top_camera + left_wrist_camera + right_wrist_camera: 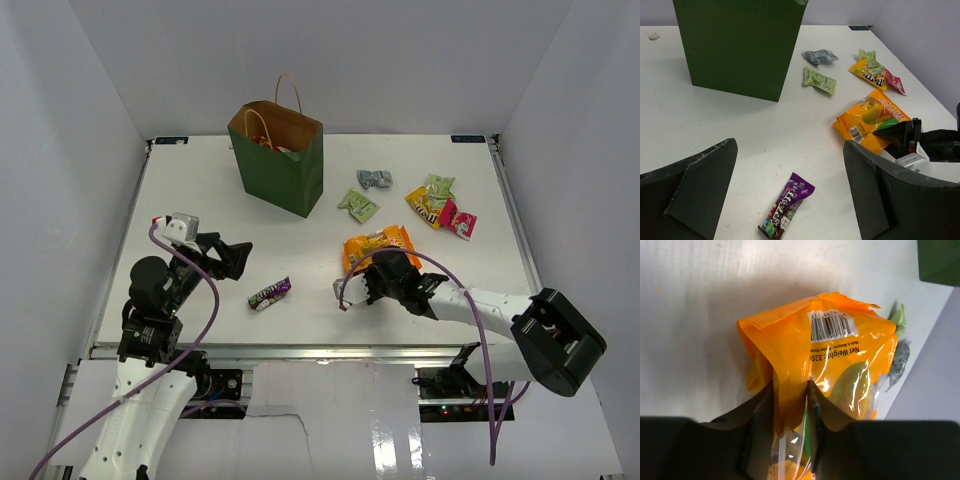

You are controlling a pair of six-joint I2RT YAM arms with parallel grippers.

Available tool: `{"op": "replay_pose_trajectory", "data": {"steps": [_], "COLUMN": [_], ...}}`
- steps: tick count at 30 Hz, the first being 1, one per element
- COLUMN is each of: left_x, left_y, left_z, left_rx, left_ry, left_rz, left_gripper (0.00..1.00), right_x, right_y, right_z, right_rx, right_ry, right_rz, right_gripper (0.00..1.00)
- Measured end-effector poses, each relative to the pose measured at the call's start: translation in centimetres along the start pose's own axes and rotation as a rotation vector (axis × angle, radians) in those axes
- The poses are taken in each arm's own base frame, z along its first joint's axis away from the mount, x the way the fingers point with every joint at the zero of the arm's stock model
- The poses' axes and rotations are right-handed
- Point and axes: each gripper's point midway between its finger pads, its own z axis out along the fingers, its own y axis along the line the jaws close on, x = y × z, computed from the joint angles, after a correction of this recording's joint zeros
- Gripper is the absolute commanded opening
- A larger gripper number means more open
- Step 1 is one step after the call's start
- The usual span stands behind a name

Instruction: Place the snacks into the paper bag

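Lower left, the left claw hangs spread, holding nothing. The paper bag stands upper centre. Right of centre, the right claw pinches only a thin fold of the orange bag; I think the smooth film may slip out when lifted.

Orange bag: thin plastic film, high gloss, creased, with bright glare patches (its white barcode panel reads flatter).
Paper bag: matt dark green paper outside, plain brown kraft inside.
Purple bar: glossy printed wrapper, lightly wrinkled.
Grey wrapper: crinkled film, dull sheen.
Light-green wrapper: smooth film, faint shine.
Table: white, matt, faintly lined where the right wrist view shows it close.
Right gripper: fingers matt black, smooth-faced, plastic in look.
Left gripper: fingers matt charcoal, edges slightly rough.
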Motion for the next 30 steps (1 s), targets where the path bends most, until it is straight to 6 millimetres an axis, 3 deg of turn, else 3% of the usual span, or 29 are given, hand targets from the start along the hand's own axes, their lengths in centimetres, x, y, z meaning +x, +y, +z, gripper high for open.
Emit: {"op": "replay_pose_trajectory", "data": {"steps": [1,4,12,19,23,30], "left_x": [0.0,-0.1,-0.1,-0.3,-0.4,-0.4], "left_y": [0.0,0.0,0.0,-0.1,-0.1,-0.1], "left_z": [0.0,0.0,-0.1,-0.2,-0.3,-0.3], "left_rx": [0.000,0.001,0.001,0.001,0.002,0.002], "left_ry": [-0.001,-0.002,-0.004,-0.012,-0.017,-0.017], "left_rz": [0.000,0.001,0.002,0.006,0.007,0.011], "left_gripper": [0.98,0.98,0.98,0.98,0.98,0.98], "right_x": [0.0,0.0,-1.8,-2.8,-3.0,-4.8], "right_y": [-0.2,-1.4,-2.6,-6.7,-8.0,-11.4], "right_z": [0.0,-0.3,-2.7,-5.3,-6.1,-7.7], "right_rx": [0.015,0.071,0.044,0.032,-0.013,-0.074], "right_ry": [0.002,0.001,-0.157,-0.359,-0.449,-0.608], "right_rz": [0.003,0.022,0.236,0.524,0.676,0.843], "right_gripper": [0.21,0.08,0.08,0.08,0.08,0.08]}}
